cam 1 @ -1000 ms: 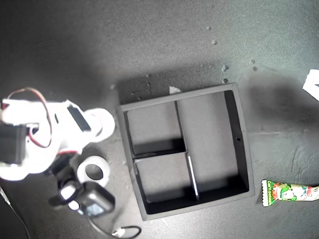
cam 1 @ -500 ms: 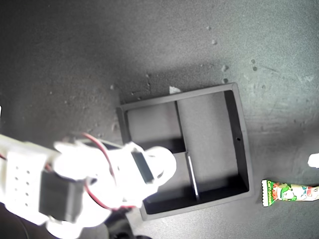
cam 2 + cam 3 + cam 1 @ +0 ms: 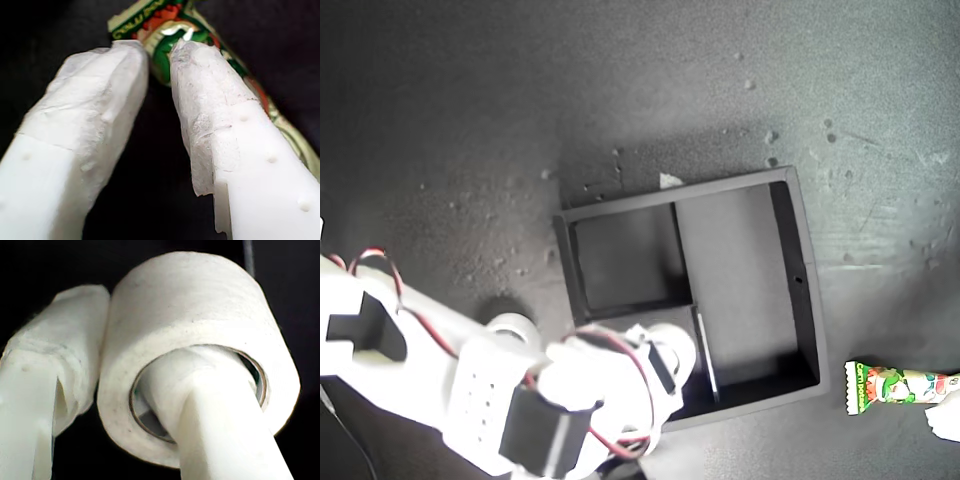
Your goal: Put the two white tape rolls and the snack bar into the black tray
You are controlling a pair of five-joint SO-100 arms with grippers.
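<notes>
The black tray (image 3: 805,290) lies in the middle of the exterior view. My second gripper (image 3: 120,355) is shut on a white tape roll (image 3: 200,305), one finger through its centre and one against its outer wall. In the exterior view that tape roll (image 3: 672,340) hangs over the tray's lower small compartment, beside the divider. Another tape roll (image 3: 510,323) lies to the exterior view's left of the tray, partly hidden by the arm. The snack bar (image 3: 900,385) lies off the tray's lower right corner. My first gripper (image 3: 157,55) is open, its padded fingertips (image 3: 200,70) straddling the snack bar's (image 3: 167,20) crimped end.
The second arm's white body and red wires (image 3: 500,400) fill the exterior view's lower left. A white piece of the first arm (image 3: 947,420) shows at the exterior view's right edge, below the snack bar. The dark table (image 3: 520,120) bears small crumbs behind the tray.
The second arm lifted one roll from the exterior view's left and carried it right, over the tray. The white piece at the right edge moved down toward the snack bar.
</notes>
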